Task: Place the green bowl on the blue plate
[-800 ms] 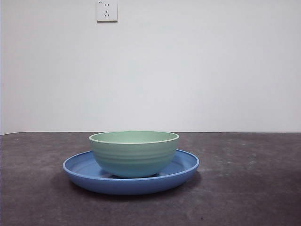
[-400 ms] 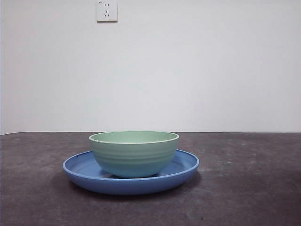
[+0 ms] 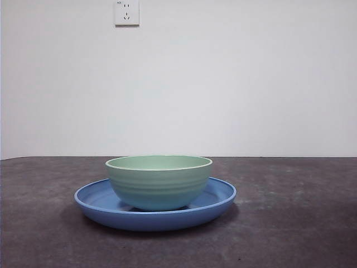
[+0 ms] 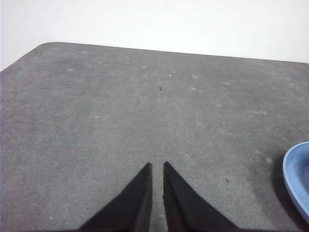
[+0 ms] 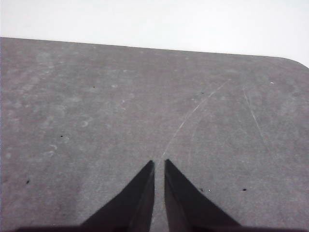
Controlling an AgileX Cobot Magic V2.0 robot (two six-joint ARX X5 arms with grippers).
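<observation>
On the dark table (image 3: 301, 223), the green bowl (image 3: 159, 182) sits upright inside the blue plate (image 3: 95, 204), resting on its centre. Left gripper (image 4: 157, 166) hovers over bare tabletop near the plate's rim, jaws nearly together and holding nothing; right gripper (image 5: 159, 164) is likewise almost closed and empty.

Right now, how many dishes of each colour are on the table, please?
Green: 1, the bowl, sitting on the plate.
Blue: 1, the plate.
Total: 2 dishes.
</observation>
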